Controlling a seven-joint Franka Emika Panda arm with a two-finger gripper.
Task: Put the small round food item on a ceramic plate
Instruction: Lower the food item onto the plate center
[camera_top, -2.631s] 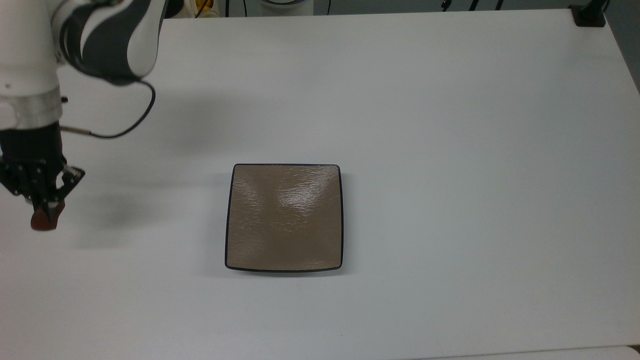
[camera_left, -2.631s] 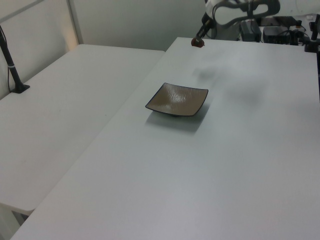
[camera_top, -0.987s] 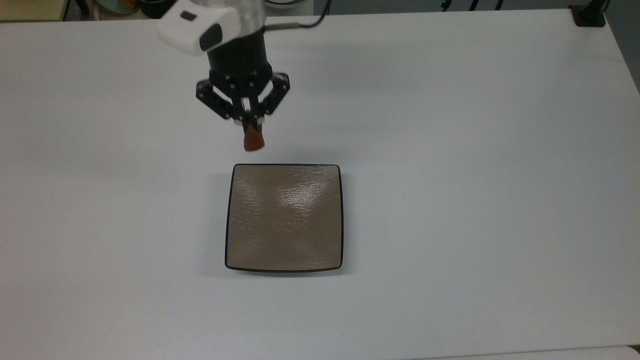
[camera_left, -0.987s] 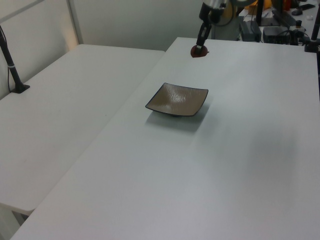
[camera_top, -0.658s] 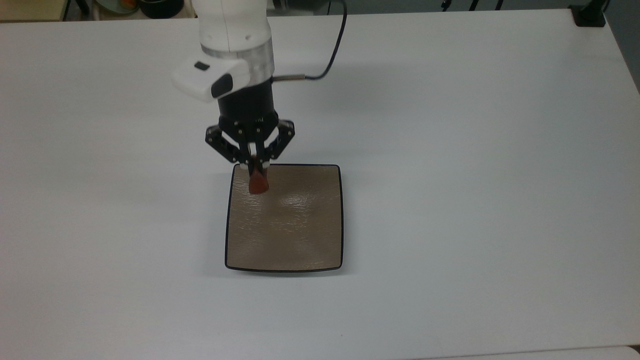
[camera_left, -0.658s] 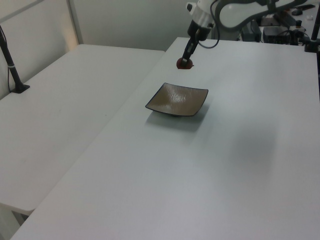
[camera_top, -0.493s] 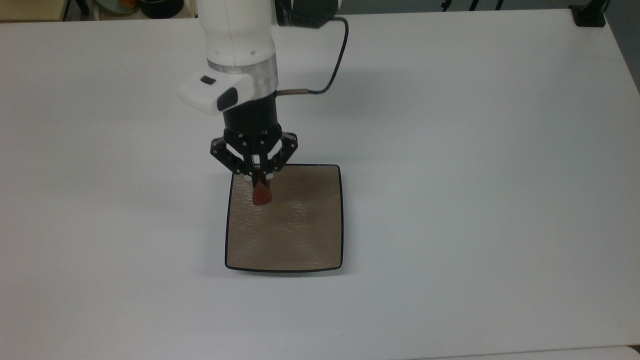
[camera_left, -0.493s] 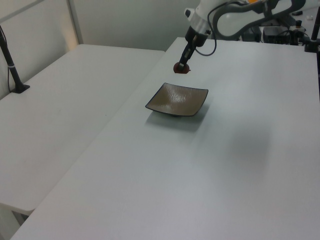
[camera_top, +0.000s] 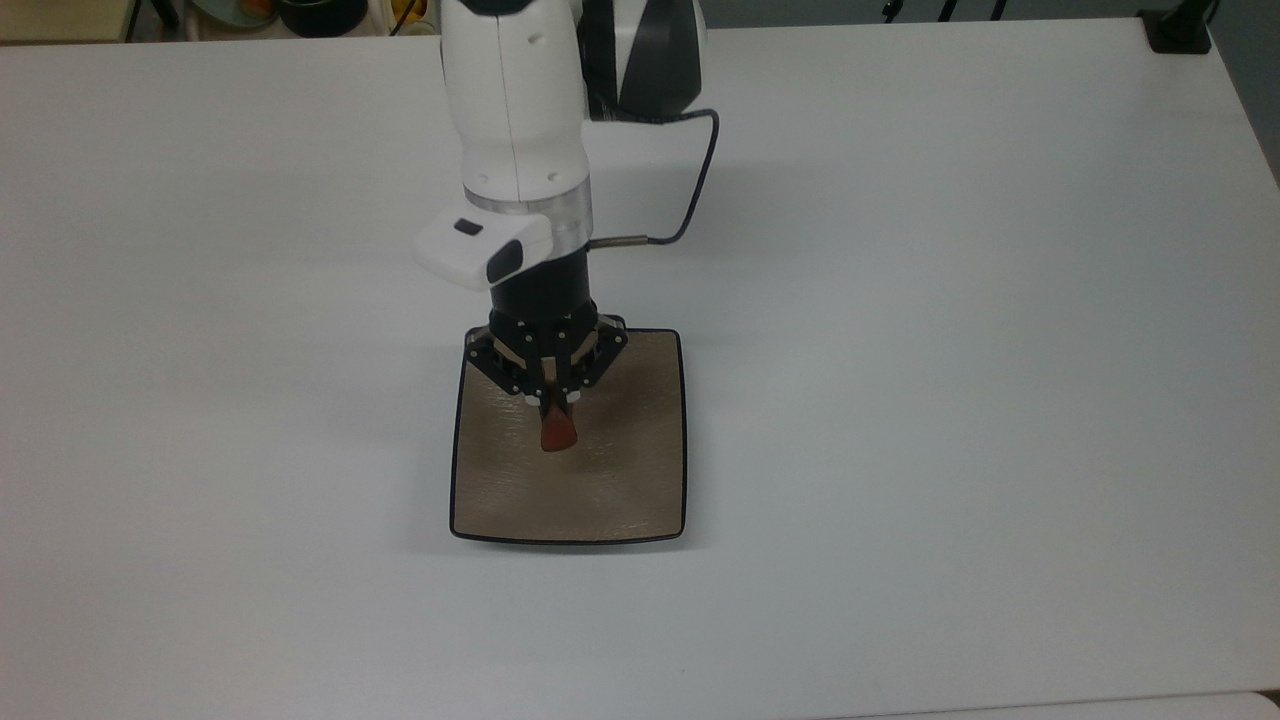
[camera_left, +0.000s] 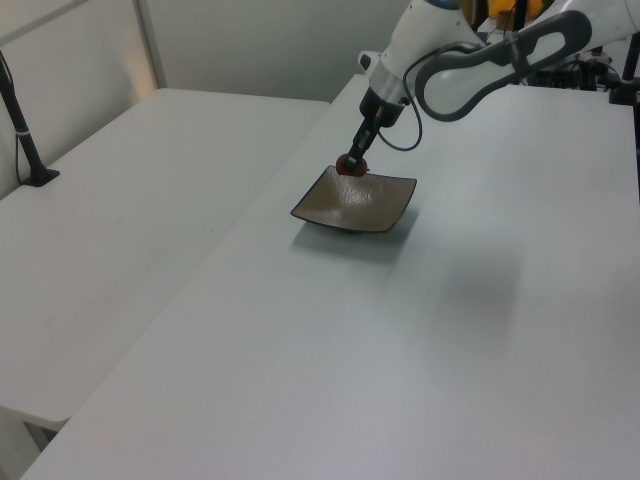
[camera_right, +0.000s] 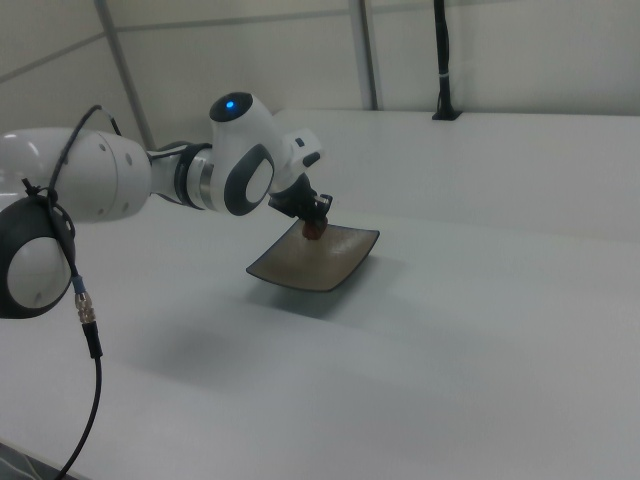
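We see the jaws (camera_top: 556, 398) closed narrow on the food item (camera_top: 558, 432), which hangs from their tips as a small reddish-brown chunk; in the top view it lies directly below the jaws on the picture, over about the middle of the plate; the plate (camera_top: 640, 490) is square, tan-brown and glossy with a thin dark rim, and it spreads out beneath the jaws on all sides, with more of it showing beyond the tips than behind them; in the left view the jaws (camera_left: 353, 160) point down at the far edge of the plate (camera_left: 375, 210), and the food item (camera_left: 351, 165) at their tips shows against that edge, still clear of the surface; in the right view the jaws (camera_right: 315, 226) hold the food item (camera_right: 313, 233) over the plate (camera_right: 300, 268), several centimetres above its surface and seen against the far side, with no contact yet; the white arm (camera_top: 515, 110) rises behind the jaws, with a dark cable (camera_top: 695, 190) looping off to the top view's right of the wrist; the white tabletop (camera_top: 950, 350) carries the plate.
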